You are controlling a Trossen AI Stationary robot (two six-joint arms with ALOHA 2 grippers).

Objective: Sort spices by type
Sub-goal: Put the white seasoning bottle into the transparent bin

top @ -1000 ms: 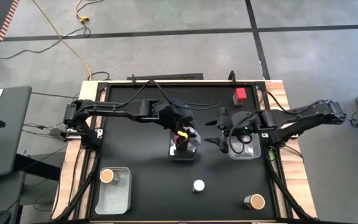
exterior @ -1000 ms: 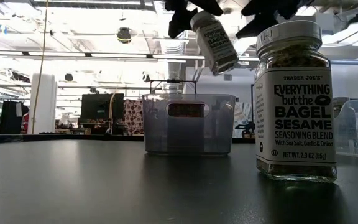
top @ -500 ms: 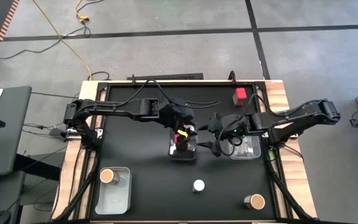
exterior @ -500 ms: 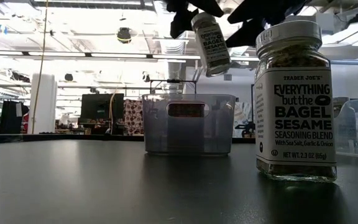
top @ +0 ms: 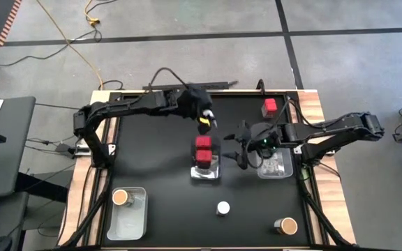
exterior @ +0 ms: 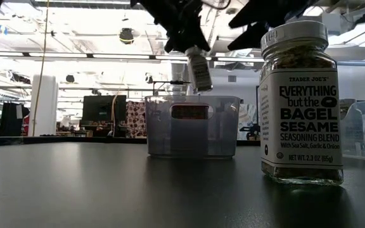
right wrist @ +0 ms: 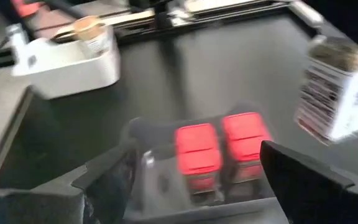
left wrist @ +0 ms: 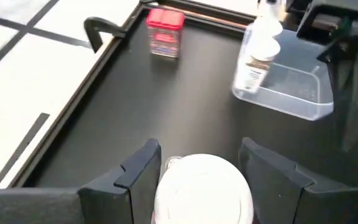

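Observation:
My left gripper (top: 206, 120) is shut on a white-lidded spice jar (exterior: 199, 68) and holds it in the air over the far middle of the black table (top: 159, 174). The middle clear bin (top: 206, 170) holds two red square-topped spices (right wrist: 219, 149). My right gripper (top: 238, 148) hovers open just to that bin's right, touching nothing. A third red spice (top: 269, 107) stands at the far right. Another white-lidded jar (top: 222, 208) stands near the front edge, and a brown-topped jar (top: 285, 225) at the front right. My left gripper pinches the jar at its white lid end (left wrist: 202, 186), one finger (left wrist: 138, 174) on either side. The fingers slant down from the table's left. The jar hangs below them, lid uppermost and slightly tilted (exterior: 199, 68), clear of the table and the bins.
A clear bin (top: 128, 213) at the front left holds a brown-topped jar (top: 121, 197). A clear bin (top: 276, 166) lies under my right arm, with two white-lidded jars inside it. A raised frame (top: 306, 181) edges the table.
My left gripper has swung from above the middle bin toward the table's far edge, carrying the jar, which now hangs nearly upright instead of tilted. The two red spices in the bin have come into view. My right gripper has edged left toward the middle bin.

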